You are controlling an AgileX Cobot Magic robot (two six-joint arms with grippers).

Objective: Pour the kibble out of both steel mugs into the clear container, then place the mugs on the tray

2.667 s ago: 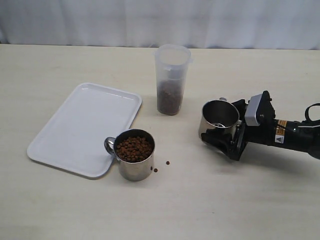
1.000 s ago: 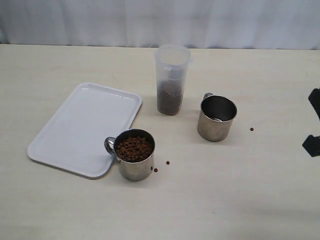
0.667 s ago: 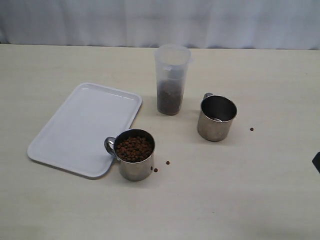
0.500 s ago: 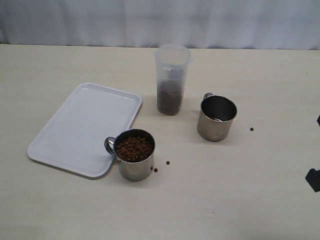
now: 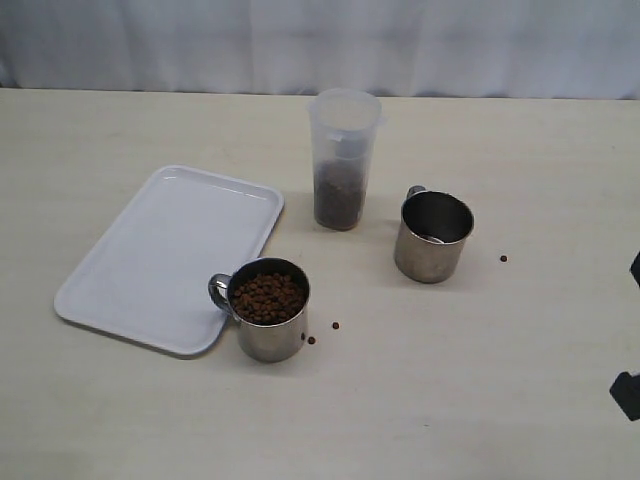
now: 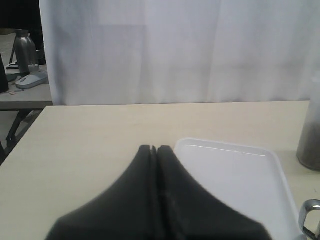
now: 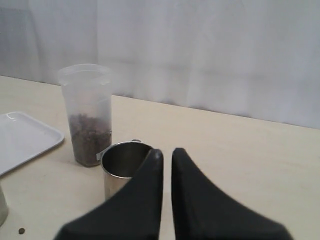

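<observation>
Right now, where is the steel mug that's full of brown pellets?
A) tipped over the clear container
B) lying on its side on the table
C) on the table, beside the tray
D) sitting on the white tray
C: the full mug stands upright on the table at the edge of the tray, with kibble nearly up to its rim.
</observation>
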